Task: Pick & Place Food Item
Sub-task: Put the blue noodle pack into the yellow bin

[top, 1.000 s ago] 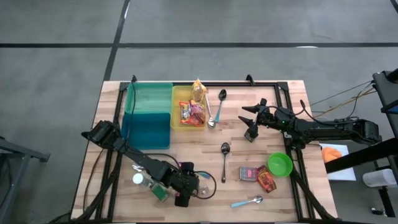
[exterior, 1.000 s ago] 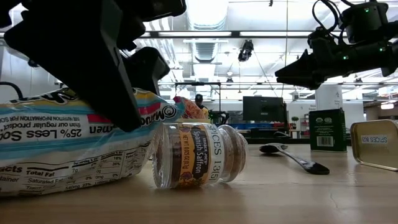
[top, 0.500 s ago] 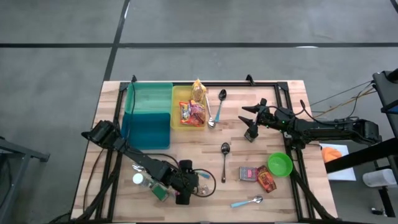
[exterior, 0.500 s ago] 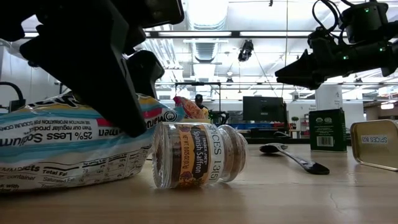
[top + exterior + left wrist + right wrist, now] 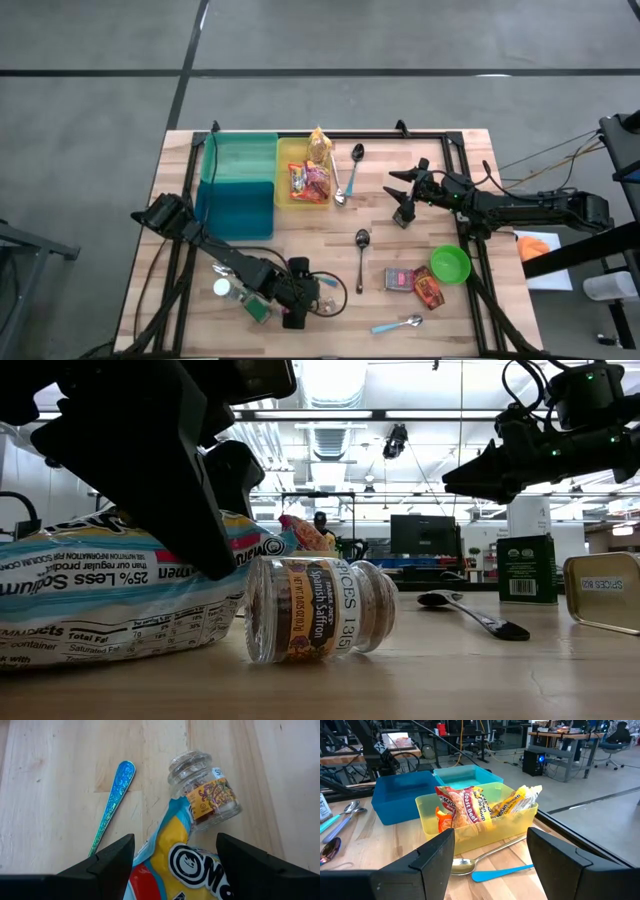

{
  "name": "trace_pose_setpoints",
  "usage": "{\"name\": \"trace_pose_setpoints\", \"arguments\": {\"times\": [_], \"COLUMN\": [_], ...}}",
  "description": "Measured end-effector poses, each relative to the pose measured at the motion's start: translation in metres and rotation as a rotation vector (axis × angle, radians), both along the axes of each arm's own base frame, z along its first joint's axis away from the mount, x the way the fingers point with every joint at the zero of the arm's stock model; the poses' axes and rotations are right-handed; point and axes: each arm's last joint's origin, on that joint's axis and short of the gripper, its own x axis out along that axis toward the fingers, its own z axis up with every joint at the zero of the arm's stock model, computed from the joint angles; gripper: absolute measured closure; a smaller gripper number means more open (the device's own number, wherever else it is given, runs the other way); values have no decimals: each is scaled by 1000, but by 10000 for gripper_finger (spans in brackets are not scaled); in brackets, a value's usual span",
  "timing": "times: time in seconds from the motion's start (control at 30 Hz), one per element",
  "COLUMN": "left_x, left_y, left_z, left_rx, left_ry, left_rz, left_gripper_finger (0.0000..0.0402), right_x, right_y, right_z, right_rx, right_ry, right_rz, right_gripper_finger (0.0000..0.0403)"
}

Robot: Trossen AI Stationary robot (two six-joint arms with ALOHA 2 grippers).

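Observation:
A ramen packet (image 5: 175,867), yellow and blue, lies on the wooden table near its front edge. My left gripper (image 5: 174,851) stands over it with one finger on each side, part open around it; it also shows in the high view (image 5: 303,300). A glass spice jar (image 5: 205,795) lies on its side against the packet's end. Far right, my right gripper (image 5: 403,195) hangs open above the table, holding nothing. A yellow bin (image 5: 303,172) at the back holds other food packets (image 5: 470,805). My left gripper straddles the ramen packet across its width, one finger at each long edge (image 5: 142,865), near the end that points to the jar. The fingers (image 5: 190,530) come slanting down from above. The packet's underside (image 5: 110,650) rests on the table.
A teal bin (image 5: 238,160) and a blue bin (image 5: 235,205) stand left of the yellow one. Spoons lie about (image 5: 362,245) (image 5: 398,325) (image 5: 112,805). A green bowl (image 5: 450,263) and two small boxes (image 5: 402,280) sit at the right front.
My left gripper has barely moved, and the ramen packet is still lying on the table. The right arm has kept still.

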Motion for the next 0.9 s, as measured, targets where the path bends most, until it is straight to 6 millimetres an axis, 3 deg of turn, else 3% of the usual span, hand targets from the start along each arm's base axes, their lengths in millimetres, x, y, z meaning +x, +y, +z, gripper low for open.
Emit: {"name": "trace_pose_setpoints", "arguments": {"times": [0.9], "left_x": [0], "left_y": [0], "left_z": [0], "left_rx": [-1], "left_ry": [-2], "left_rz": [0], "left_gripper_finger": [127], "right_x": [0], "right_y": [0], "right_z": [0], "right_rx": [0], "right_ry": [0], "right_rz": [0], "right_gripper_finger": [156]}}
